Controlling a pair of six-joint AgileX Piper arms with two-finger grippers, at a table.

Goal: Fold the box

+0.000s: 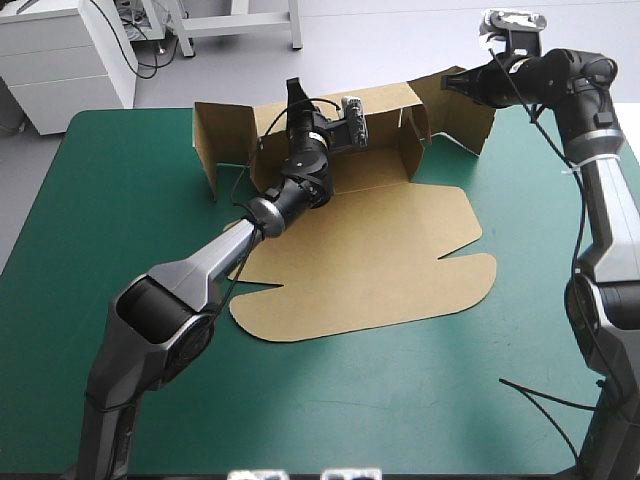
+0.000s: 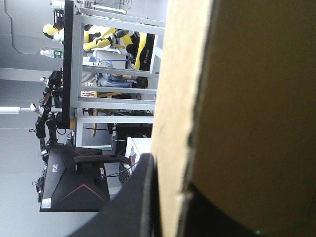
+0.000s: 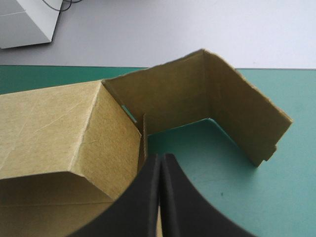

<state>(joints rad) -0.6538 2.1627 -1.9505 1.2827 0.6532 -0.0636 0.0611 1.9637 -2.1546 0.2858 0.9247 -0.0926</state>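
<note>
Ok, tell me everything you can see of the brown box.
The box is a cut sheet of brown board, half-formed: its long wall and end flaps stand upright at the far side, while the lid panel lies flat on the teal-green cover. The left gripper pinches the raised board; the right gripper is shut on nothing.

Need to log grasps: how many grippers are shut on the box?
1. The left gripper is shut on the far wall of the box, near its middle; the right gripper is shut on nothing above the far right corner, beside the angled flap.
</note>
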